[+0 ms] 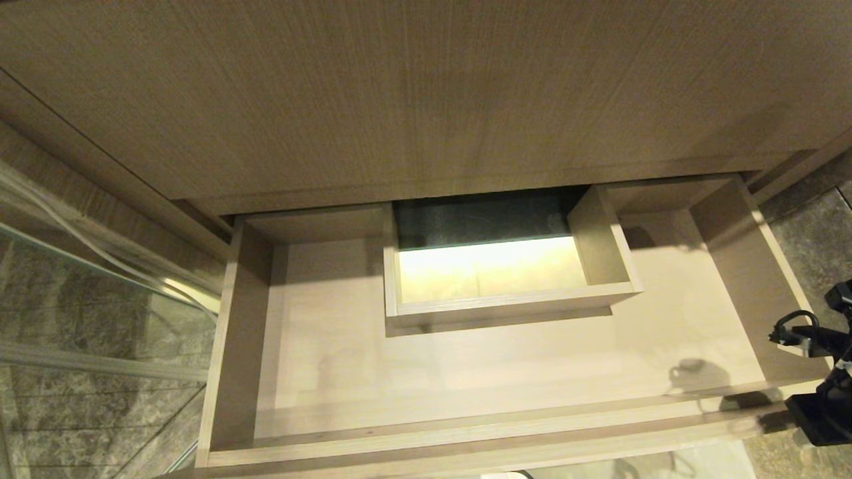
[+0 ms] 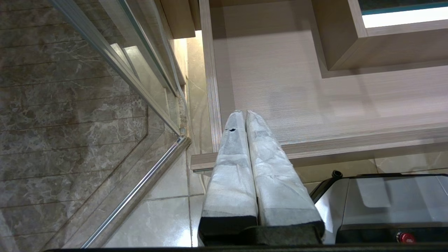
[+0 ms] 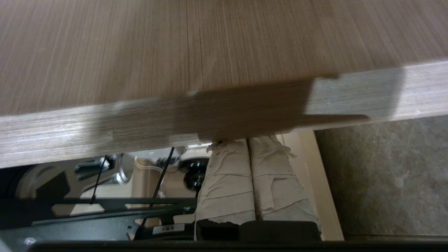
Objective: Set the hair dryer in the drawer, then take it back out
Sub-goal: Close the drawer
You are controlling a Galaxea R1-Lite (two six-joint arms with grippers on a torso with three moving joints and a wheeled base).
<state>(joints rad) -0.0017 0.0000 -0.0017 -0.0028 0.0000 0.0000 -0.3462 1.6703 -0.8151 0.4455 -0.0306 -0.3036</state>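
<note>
The drawer (image 1: 466,379) stands pulled out below me, wide and shallow, with nothing lying in it. A boxed cut-out (image 1: 506,299) sits at its back middle. The hair dryer is out of view. My right arm (image 1: 822,372) shows at the drawer's front right corner. In the right wrist view my right gripper (image 3: 247,141) is shut and empty, its taped fingertips against the lower edge of the drawer front (image 3: 210,52). My left gripper (image 2: 245,113) hangs shut and empty over the front left corner of the drawer (image 2: 297,105).
A taller wood-grain panel (image 1: 399,93) rises above the drawer. A glass shower screen with a metal rail (image 1: 80,319) stands close on the left. Marble wall tiles (image 1: 812,226) border the right. My own base (image 2: 392,206) sits just in front of the drawer.
</note>
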